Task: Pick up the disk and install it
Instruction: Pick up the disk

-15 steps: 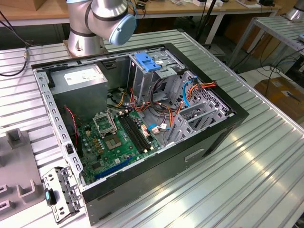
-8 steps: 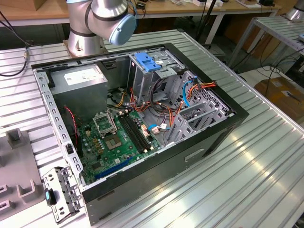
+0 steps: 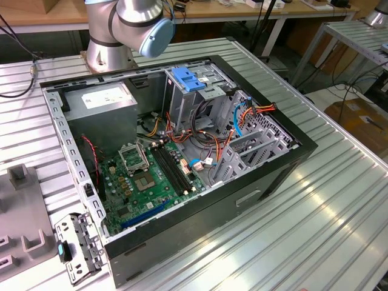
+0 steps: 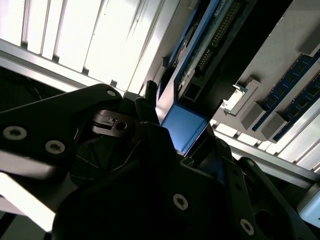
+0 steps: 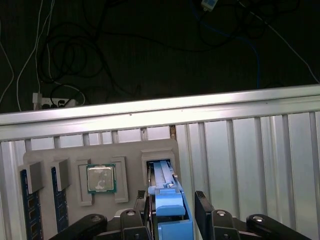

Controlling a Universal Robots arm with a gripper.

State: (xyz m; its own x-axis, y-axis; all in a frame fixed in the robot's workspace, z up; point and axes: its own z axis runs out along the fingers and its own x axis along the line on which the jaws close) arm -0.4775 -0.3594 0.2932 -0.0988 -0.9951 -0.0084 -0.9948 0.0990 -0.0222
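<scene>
The robot's silver arm (image 3: 134, 17), one joint capped in pale blue, stands upright in the exterior view; its black gripper (image 5: 172, 212) spreads bolted linkages to both sides.

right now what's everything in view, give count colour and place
disk: 1, dark with a blue carrier, standing in a slot of the tray
tray: 1, grey, on the table
processor chip: 1, silver on green, in a tray recess beside the disk
memory sticks: 2, blue, in the tray beyond the chip
computer case: 1, black, open, on the table
motherboard: 1, green, inside the case
clip: 1, blue, atop the metal cage in the case
table: 1, silver, slatted
power strip: 1, white, on the floor
robot arm: 1, silver and light blue, behind the case
tool: 1, black, at the disk
</scene>
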